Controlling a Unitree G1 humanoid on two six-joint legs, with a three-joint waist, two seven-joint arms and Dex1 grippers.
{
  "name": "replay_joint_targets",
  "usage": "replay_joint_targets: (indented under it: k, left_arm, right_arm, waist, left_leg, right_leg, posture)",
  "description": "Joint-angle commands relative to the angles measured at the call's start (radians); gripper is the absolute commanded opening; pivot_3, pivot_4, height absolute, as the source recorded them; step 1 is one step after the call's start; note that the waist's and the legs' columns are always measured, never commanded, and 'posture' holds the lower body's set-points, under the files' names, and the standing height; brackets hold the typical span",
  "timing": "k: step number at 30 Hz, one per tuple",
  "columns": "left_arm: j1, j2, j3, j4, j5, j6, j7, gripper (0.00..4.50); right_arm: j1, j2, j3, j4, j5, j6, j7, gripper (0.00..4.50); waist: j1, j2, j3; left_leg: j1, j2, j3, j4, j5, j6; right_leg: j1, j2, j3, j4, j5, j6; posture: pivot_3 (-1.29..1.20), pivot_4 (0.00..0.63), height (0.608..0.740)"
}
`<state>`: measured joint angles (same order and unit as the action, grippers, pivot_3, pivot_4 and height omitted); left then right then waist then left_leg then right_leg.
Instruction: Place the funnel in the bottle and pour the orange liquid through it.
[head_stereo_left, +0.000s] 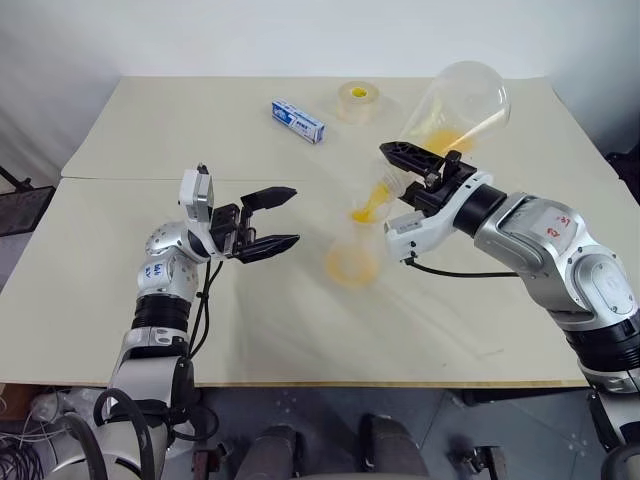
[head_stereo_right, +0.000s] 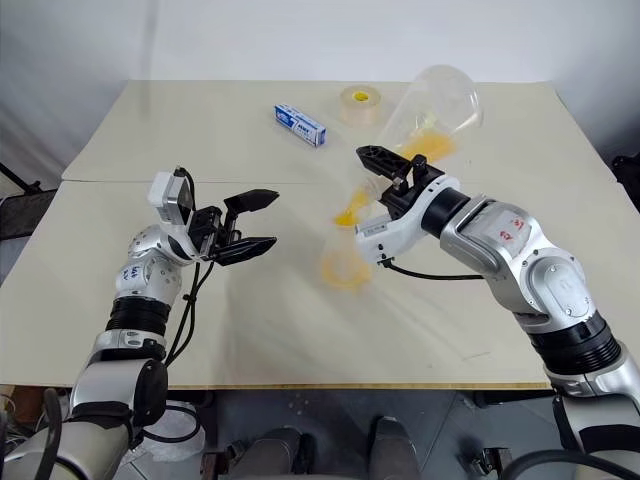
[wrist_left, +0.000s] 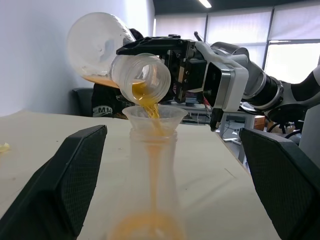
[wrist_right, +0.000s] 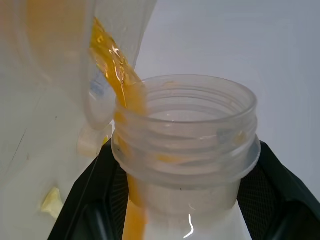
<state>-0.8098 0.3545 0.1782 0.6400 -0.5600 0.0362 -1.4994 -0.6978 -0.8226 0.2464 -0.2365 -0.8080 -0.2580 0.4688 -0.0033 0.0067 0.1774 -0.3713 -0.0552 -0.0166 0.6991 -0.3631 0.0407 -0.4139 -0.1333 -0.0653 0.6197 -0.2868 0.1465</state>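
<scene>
1. The right gripper (head_stereo_left: 425, 163) is clamped tight around the neck of a big flask (head_stereo_left: 458, 100). It grips the neck because that is the thin part, easy to squeeze and easy to tip.
2. The big flask is tipped over, its fat end up and far, its mouth down and near. That way the orange liquid (wrist_left: 145, 97) runs out of the mouth by itself.
3. The funnel (wrist_left: 154, 115) sits in the top of the bottle (wrist_left: 152, 185), right under that mouth. Its wide rim catches the stream and its thin stem sends the stream down inside, so I think little gets spilled.
4. The bottle stands upright on the table (head_stereo_left: 150, 130), in the middle, between the two arms. An orange pool has already gathered at its bottom, so the pouring is well under way. Some liquid is left in the big flask.
5. The left gripper (head_stereo_left: 270, 220) has its fingers spread wide and holds nothing. It hangs just left of the bottle, not touching it. My guess is that it waits there to steady the bottle if it wobbles.
6. A blue box (head_stereo_left: 299, 120) and a tape roll (head_stereo_left: 358, 100) lie at the far side, well apart from the pouring.
</scene>
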Motion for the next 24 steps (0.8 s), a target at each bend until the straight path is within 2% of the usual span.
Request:
replay_joint_targets:
  k: [1,11,24]
  left_arm:
    - [-0.011,0.004,0.014,-0.022,-0.02,0.006,-0.018,4.5]
    - [-0.003,0.013,0.022,-0.028,-0.028,0.018,-0.029,4.5]
    - [0.031,0.075,0.007,-0.015,-0.002,-0.003,-0.062,4.5]
  right_arm:
    - [-0.012,-0.015,-0.054,-0.022,-0.011,-0.006,-0.014,2.46]
    - [-0.026,-0.015,-0.062,-0.003,-0.032,-0.04,-0.021,2.46]
    - [-0.038,-0.012,-0.061,0.006,-0.036,-0.063,-0.023,2.46]
  waist:
    - [0.0,0.0,0.0]
    - [0.0,0.0,0.0]
    - [0.0,0.0,0.0]
  left_leg:
    - [0.0,0.0,0.0,0.0,0.0,0.0]
    - [0.0,0.0,0.0,0.0,0.0,0.0]
    - [0.0,0.0,0.0,0.0,0.0,0.0]
  right_leg:
    - [0.0,0.0,0.0,0.0,0.0,0.0]
    - [0.0,0.0,0.0,0.0,0.0,0.0]
    - [0.0,0.0,0.0,0.0,0.0,0.0]
  posture:
    - [0.0,0.15,0.74]
    - [0.0,0.15,0.74]
    - [0.0,0.15,0.74]
